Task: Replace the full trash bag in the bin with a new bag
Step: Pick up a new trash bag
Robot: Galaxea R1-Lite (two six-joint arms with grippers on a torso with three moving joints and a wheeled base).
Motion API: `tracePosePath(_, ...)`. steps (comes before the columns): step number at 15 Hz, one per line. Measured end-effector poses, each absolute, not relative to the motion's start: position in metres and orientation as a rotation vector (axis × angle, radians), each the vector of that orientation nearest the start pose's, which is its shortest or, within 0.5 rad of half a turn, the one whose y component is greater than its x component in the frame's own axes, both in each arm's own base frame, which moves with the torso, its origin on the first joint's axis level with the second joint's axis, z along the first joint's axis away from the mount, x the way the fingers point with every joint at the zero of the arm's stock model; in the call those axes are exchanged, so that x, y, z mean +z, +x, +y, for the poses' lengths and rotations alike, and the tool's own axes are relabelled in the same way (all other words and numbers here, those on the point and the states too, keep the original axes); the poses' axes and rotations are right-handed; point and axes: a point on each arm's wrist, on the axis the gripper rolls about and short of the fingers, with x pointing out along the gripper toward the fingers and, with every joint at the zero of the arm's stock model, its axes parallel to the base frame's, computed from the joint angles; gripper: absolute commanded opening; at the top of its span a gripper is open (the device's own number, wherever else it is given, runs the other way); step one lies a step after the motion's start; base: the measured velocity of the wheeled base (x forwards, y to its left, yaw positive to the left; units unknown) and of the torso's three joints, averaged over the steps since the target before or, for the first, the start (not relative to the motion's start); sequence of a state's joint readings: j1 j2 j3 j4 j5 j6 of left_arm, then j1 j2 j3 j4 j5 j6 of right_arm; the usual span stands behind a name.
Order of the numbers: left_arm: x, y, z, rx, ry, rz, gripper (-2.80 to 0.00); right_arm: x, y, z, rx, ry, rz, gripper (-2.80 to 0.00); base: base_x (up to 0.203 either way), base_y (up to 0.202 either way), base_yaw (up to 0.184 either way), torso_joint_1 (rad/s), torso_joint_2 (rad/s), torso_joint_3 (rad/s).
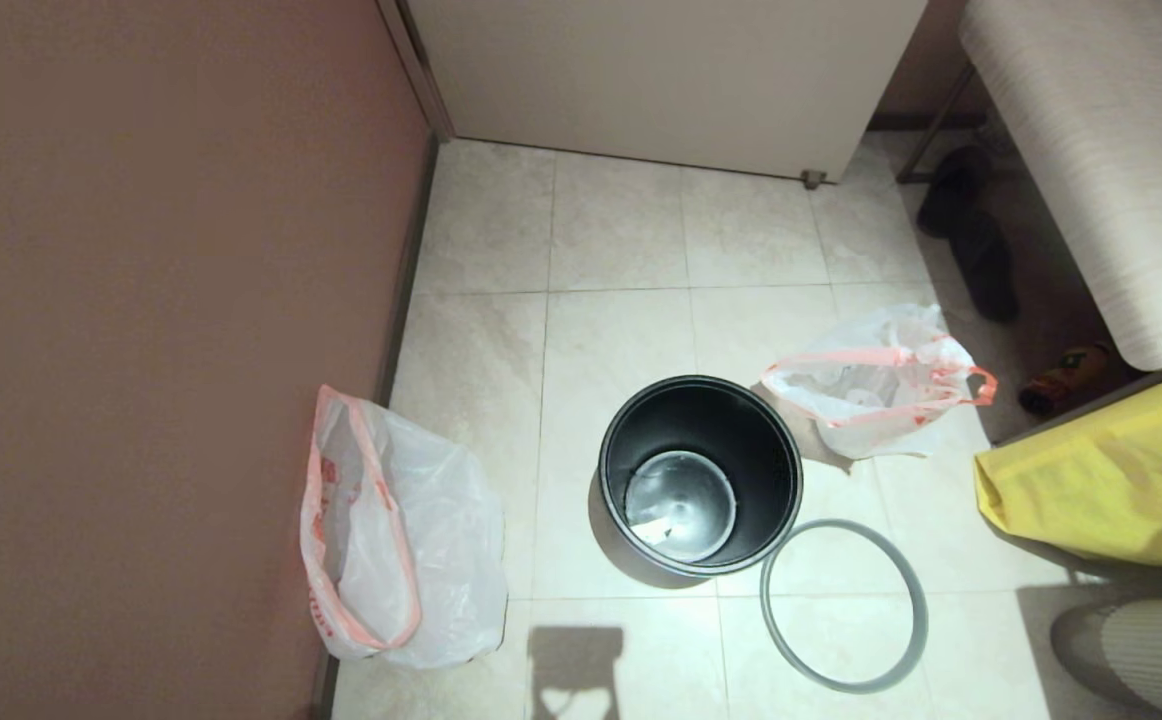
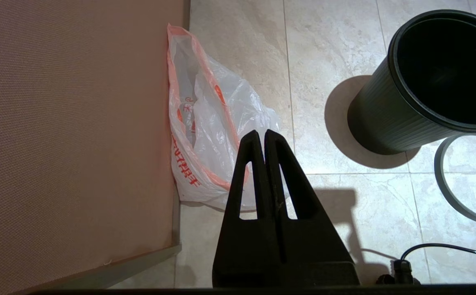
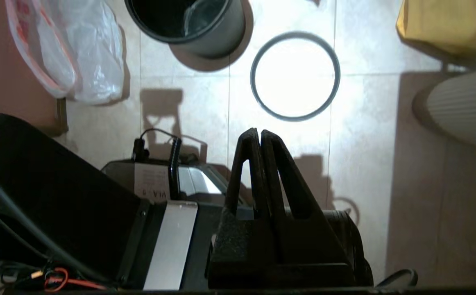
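Bare black bin (image 1: 701,475) stands on a tiled floor (image 1: 621,250), two plastic bags beside it.

The full trash bag (image 1: 876,385) lies just right of the bin; the new bag (image 1: 396,540) leans against the left wall (image 1: 161,300). The grey hoop (image 1: 844,605) lies flat by the bin. The left gripper (image 2: 261,135) and right gripper (image 3: 259,134) hang above the floor, jaws together and holding nothing.

Red print on the new bag (image 2: 205,123) is unreadable.
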State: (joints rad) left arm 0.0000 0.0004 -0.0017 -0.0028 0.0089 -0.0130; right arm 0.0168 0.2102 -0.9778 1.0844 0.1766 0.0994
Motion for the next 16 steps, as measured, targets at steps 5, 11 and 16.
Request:
tracePosePath(5,0.076,-0.023,0.0,0.009,-0.013,-0.004,-2.8,0.188,-0.117,0.002,0.157,0.113,0.246,-2.8,0.0,0.0,0.0,0.0,0.0,0.0)
tracePosePath(11,0.076,-0.023,0.0,0.009,-0.013,-0.004,-2.8,0.147,-0.071,0.001,0.072,0.081,0.026,-2.8,0.0,0.0,0.0,0.0,0.0,0.0)
tracePosePath(16,0.076,-0.023,0.0,0.009,-0.013,-0.004,-2.8,0.095,-0.032,0.0,0.01,0.055,-0.003,-2.8,0.0,0.0,0.0,0.0,0.0,0.0)
